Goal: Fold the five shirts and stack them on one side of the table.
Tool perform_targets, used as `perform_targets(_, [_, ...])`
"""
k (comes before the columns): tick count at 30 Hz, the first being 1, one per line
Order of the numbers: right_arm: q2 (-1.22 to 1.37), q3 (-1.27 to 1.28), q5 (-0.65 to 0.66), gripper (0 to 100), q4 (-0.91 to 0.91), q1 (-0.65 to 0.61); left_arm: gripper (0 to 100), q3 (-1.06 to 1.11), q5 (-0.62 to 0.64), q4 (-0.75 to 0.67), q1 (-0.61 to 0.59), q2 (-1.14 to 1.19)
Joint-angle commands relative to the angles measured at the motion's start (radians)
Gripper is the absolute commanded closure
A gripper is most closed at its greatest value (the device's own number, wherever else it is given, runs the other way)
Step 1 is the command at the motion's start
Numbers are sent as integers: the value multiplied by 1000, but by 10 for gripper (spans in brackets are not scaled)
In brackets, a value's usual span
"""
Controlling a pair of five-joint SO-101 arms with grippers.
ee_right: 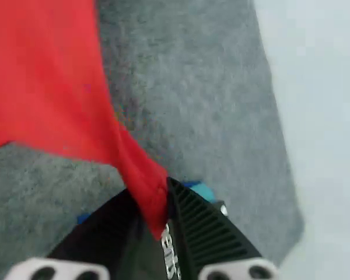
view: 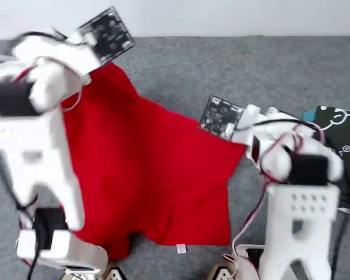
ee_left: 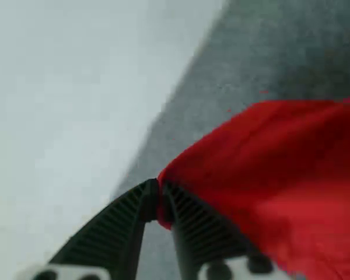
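Left tool [ee_left: 160, 201] clenched on red shirt [view: 151, 169] corner near table's [view: 221, 64] far edge, right tool [ee_right: 157, 204] grasping another corner — cloth spread between

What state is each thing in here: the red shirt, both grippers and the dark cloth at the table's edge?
red shirt: unfolded, lifted between the grippers, two corners pinched.
left gripper: shut on a corner of the red shirt.
right gripper: shut on another corner of the red shirt.
dark cloth: lying at the table's edge; folded or not, cannot tell.
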Motion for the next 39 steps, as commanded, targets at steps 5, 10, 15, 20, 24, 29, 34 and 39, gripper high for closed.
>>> perform_targets(5, [211, 104, -8, 989, -490, 18, 994, 153, 11, -391, 3, 192])
perform_targets(10, [390, 81, -6, 989, -803, 68, 994, 148, 34, -566, 2, 316])
perform_targets(15, [559, -71, 5, 989, -951, 65, 994, 148, 43, -733, 2, 387])
perform_targets(20, [774, -281, 58, 989, -974, 59, 994, 148, 43, -899, 3, 442])
perform_targets(24, [908, -433, 58, 989, -966, 61, 994, 148, 43, -985, 6, 454])
perform_targets(29, [997, -545, 58, 989, -964, 56, 994, 143, 43, -991, 20, 451])
perform_targets(34, [1003, -560, 58, 989, -923, 53, 994, 90, 44, -930, 23, 450])
perform_targets(39, [997, -565, 60, 989, -728, 59, 994, 4, 43, -592, 38, 404])
